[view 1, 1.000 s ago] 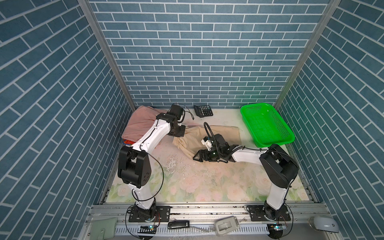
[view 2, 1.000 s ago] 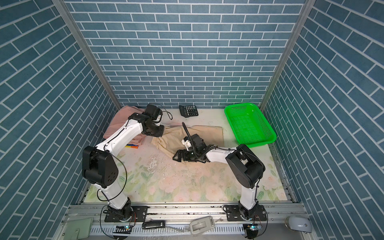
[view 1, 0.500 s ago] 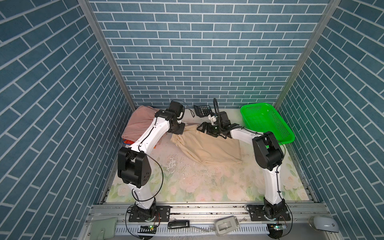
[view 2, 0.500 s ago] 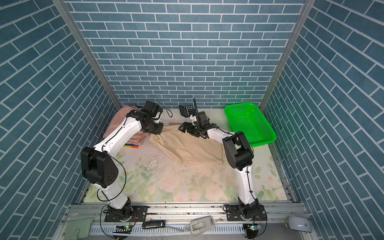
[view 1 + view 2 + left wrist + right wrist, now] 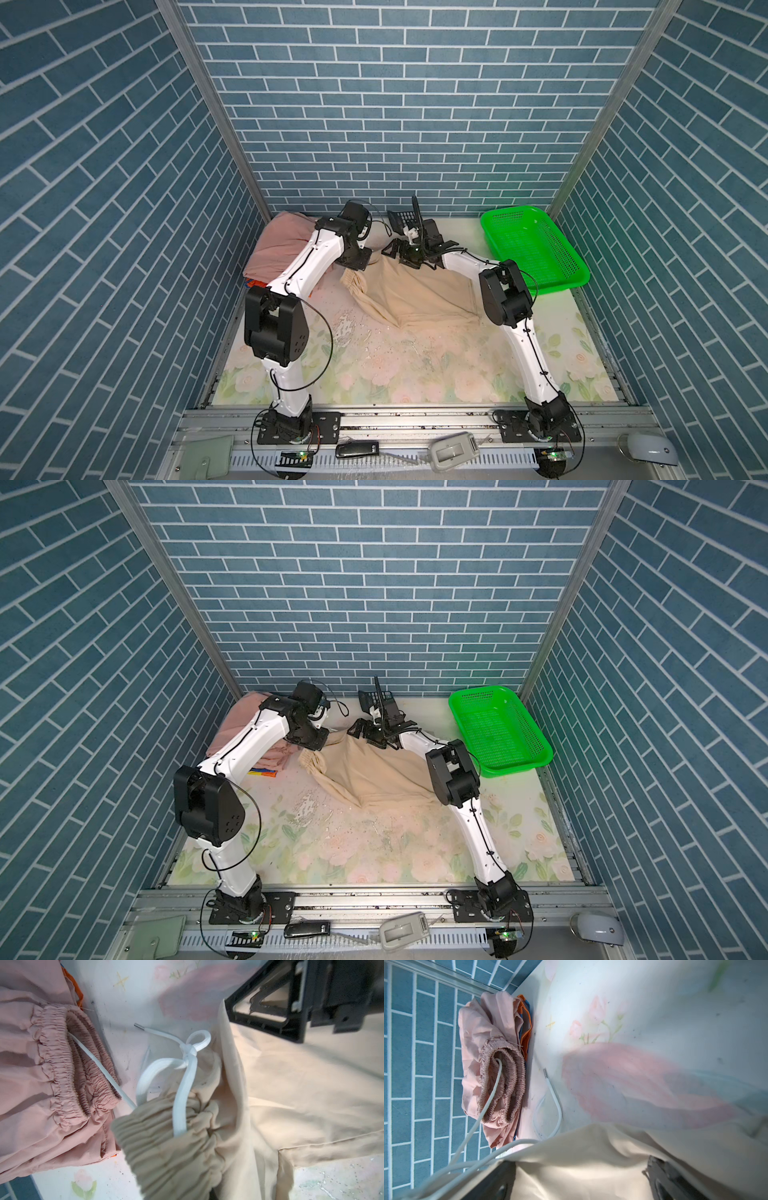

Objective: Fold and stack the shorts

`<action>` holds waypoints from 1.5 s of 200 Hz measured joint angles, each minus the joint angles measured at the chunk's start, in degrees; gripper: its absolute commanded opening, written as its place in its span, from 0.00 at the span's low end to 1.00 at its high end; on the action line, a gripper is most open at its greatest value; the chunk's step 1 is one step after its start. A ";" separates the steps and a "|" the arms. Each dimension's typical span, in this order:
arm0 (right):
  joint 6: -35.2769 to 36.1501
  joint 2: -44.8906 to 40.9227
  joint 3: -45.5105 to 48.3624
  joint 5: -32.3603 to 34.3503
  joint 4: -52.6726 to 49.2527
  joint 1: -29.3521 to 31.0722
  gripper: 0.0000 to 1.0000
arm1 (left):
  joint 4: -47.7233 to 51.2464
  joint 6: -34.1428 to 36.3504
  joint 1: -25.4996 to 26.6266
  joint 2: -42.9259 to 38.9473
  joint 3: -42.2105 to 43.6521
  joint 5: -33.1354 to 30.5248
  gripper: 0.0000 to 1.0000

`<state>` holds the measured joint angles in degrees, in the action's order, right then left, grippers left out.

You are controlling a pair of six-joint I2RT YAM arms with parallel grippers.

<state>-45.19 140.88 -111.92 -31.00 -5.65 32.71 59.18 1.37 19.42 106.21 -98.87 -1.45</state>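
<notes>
My left tool (image 5: 354,262) is clenched on the gathered waistband of the plain beige soft-fabric shorts (image 5: 419,295), which spread over the counter (image 5: 415,365) between both tools. My right tool (image 5: 410,259) sits released on their edge, jaws wide. The folded dusty-pink shorts (image 5: 278,245) lie just beside my left tool.

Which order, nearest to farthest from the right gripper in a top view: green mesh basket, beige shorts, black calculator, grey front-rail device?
1. Beige shorts, beneath the right gripper.
2. Black calculator, just behind.
3. Green mesh basket, to the right.
4. Grey device, front rail.
</notes>
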 measured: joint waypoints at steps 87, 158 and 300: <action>6.16 -29.79 27.50 0.39 -5.42 -11.04 0.99 | 13.03 1.95 3.43 7.58 -18.93 -10.16 0.05; 13.14 -42.25 48.72 1.66 -10.51 -16.79 0.99 | 26.91 -1.44 15.30 25.62 -43.43 -14.73 0.08; 13.75 -44.35 60.33 1.20 -5.49 -13.84 0.99 | 19.15 -20.26 17.68 33.14 -49.81 0.74 0.10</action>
<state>-31.44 96.53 -51.59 -29.80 -11.14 18.87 78.32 -18.90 37.10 139.35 -148.68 -0.71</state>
